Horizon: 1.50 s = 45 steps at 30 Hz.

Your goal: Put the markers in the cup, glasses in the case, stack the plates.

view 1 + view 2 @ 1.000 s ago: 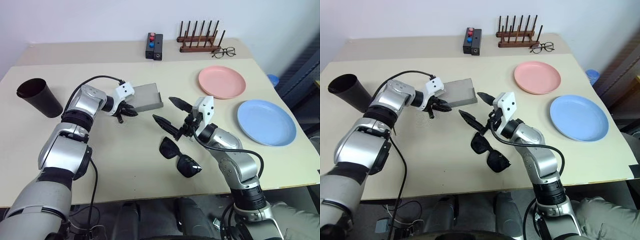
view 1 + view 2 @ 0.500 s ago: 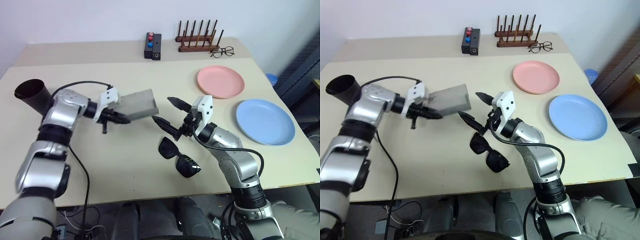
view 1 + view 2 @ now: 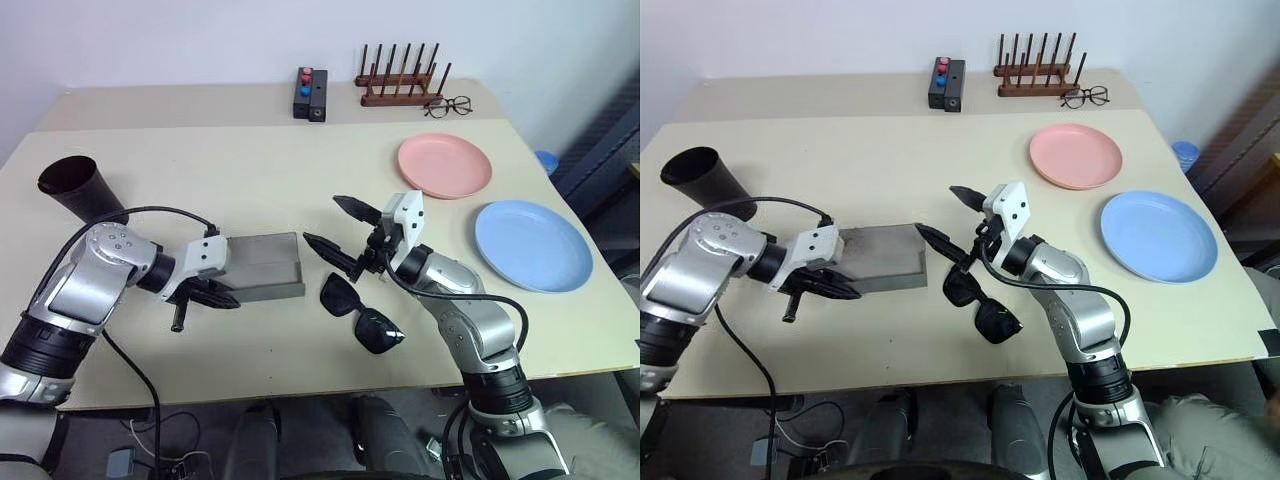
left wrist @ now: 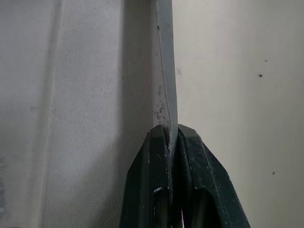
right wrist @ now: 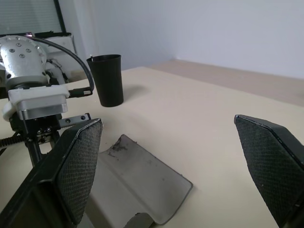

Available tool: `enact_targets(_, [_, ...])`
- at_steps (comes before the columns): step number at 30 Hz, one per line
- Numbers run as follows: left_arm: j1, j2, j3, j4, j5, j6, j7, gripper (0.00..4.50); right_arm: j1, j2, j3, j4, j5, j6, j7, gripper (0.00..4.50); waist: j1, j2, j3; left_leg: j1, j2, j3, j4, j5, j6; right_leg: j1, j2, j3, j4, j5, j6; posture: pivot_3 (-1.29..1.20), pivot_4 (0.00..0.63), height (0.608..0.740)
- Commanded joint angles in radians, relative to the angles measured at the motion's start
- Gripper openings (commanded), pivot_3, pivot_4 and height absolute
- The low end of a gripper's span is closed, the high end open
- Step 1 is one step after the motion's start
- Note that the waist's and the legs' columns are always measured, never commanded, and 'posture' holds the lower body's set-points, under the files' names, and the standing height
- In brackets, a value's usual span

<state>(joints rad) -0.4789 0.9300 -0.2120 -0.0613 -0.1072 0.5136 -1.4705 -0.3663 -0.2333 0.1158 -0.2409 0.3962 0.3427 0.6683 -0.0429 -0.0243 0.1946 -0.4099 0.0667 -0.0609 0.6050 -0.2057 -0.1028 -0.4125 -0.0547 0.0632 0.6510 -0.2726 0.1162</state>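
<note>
**Left fingers pinched on case edge; sunglasses on bench**

Left gripper (image 3: 215,296) clenched on the thin edge of the grey case (image 3: 262,267); wrist view shows both fingers (image 4: 159,190) clamping that edge. Case sits on the bench (image 3: 250,180) near its middle, its far corner close to the right arm's lower finger.

Right gripper (image 3: 335,235) hangs above the bench, fingers spread wide, grasping nothing. Black sunglasses (image 3: 362,318) lie at 5 o'clock from it, just beside the case.

Black cup (image 3: 80,190) at 10 o'clock from the case, well apart. Pink plate (image 3: 444,165) and blue plate (image 3: 533,244) side by side, not stacked, at 2 to 3 o'clock from the right gripper.
</note>
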Motion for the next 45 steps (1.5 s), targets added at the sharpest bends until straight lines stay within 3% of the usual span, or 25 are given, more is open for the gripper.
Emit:
enact_targets(1, [0.002,0.019,0.001,-0.021,-0.011,0.017,0.012,0.06,-0.021,0.008,0.005,-0.011,0.009,-0.015,0.007,4.5,0.0,0.0,0.0,0.0,0.0,0.0,0.0,0.0,0.0,0.0,0.0,0.0,0.0,0.0,0.0,0.0,0.15,0.74])
enact_targets(4, [-0.008,0.018,0.003,-0.008,-0.026,0.033,0.016,0.06,-0.02,0.01,0.008,-0.01,0.007,-0.018,0.006,4.5,0.0,0.0,0.0,0.0,0.0,0.0,0.001,0.0,0.0,0.0,0.0,0.0,0.0,0.0,0.0,0.0,0.15,0.74])
enact_targets(5, [-0.009,0.02,0.004,-0.004,-0.028,0.032,0.016,0.73,-0.018,0.01,0.009,-0.011,0.006,-0.018,0.006,4.5,0.0,0.0,0.0,0.0,0.0,0.0,0.001,0.0,0.0,0.0,0.0,0.0,0.0,0.0,0.0,0.0,0.15,0.74])
enact_targets(11, [-0.028,0.012,0.048,0.013,-0.08,0.032,0.017,3.41,-0.012,-0.008,0.001,-0.019,-0.001,-0.007,0.004,4.5,0.0,0.0,0.0,0.0,0.0,0.0,0.002,0.0,0.0,0.0,0.0,0.0,0.0,0.0,0.0,0.0,0.15,0.74])
enact_targets(18, [-0.063,-0.003,0.155,0.015,-0.194,0.077,0.07,3.41,-0.041,-0.149,-0.03,-0.024,0.011,0.101,0.051,4.5,0.0,0.0,0.0,-0.001,0.0,0.0,0.003,0.0,0.0,0.001,0.0,0.0,0.0,0.0,0.0,0.0,0.15,0.74])
enact_targets(22, [-0.021,-0.019,0.273,-0.018,-0.25,0.068,0.157,3.41,-0.04,-0.346,0.005,-0.07,-0.019,0.241,0.135,4.5,0.001,0.001,0.001,-0.001,0.0,0.0,0.004,-0.001,0.002,0.001,0.0,0.0,0.0,0.0,0.0,0.0,0.15,0.74])
enact_targets(29, [0.291,-0.034,0.511,-0.139,-0.305,-0.116,0.2,3.41,0.02,-0.499,0.044,-0.233,0.05,0.459,0.194,4.5,-0.006,0.002,0.001,0.0,0.001,0.001,0.004,-0.003,0.006,0.0,0.001,0.002,0.0,-0.001,-0.001,0.0,0.15,0.74])
enact_targets(37, [0.613,-0.093,0.642,-0.292,-0.365,-0.249,0.21,3.41,0.056,-0.52,0.082,-0.304,0.071,0.616,0.154,4.5,0.006,0.001,0.001,-0.001,0.0,0.003,0.009,-0.004,0.005,0.003,-0.001,0.003,-0.004,-0.002,-0.006,0.0,0.15,0.74])
enact_targets(44, [0.695,-0.127,0.63,-0.381,-0.379,-0.259,0.274,3.41,0.056,-0.511,0.106,-0.264,0.046,0.627,0.12,4.5,0.004,0.001,0.001,-0.001,0.0,0.003,0.008,-0.004,0.005,0.003,-0.002,0.003,-0.005,-0.001,-0.006,0.0,0.15,0.74])
enact_targets(45, [0.694,-0.127,0.626,-0.384,-0.381,-0.258,0.282,3.45,0.052,-0.509,0.107,-0.26,0.046,0.629,0.116,4.26,0.003,0.001,0.001,-0.001,0.0,0.004,0.008,-0.004,0.005,0.002,-0.002,0.003,-0.005,-0.001,-0.006,0.0,0.15,0.74])
